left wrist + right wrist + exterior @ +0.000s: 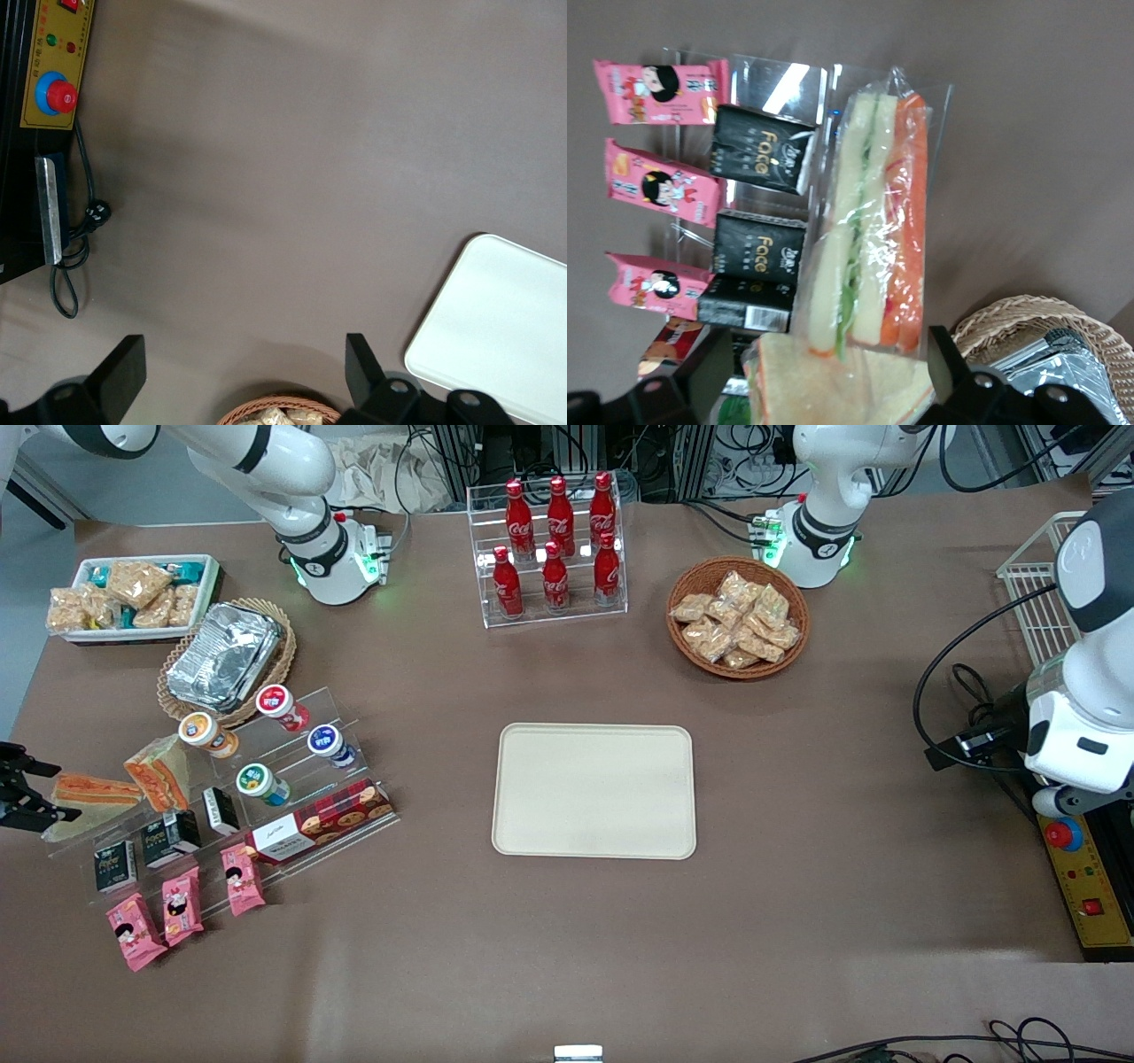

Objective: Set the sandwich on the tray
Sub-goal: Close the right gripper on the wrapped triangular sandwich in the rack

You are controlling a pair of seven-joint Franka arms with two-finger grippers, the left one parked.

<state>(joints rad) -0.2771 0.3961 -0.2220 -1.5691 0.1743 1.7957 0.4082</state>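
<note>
Three pink snack packets [182,908] lie nearest the front camera. Two wrapped wedges sit on the clear stand; the sandwich [89,790] lies flat, long axis running toward the tray [594,790], well apart. The gripper [31,788], half cut off, hovers at its outer end, jaws wide, empty.
</note>
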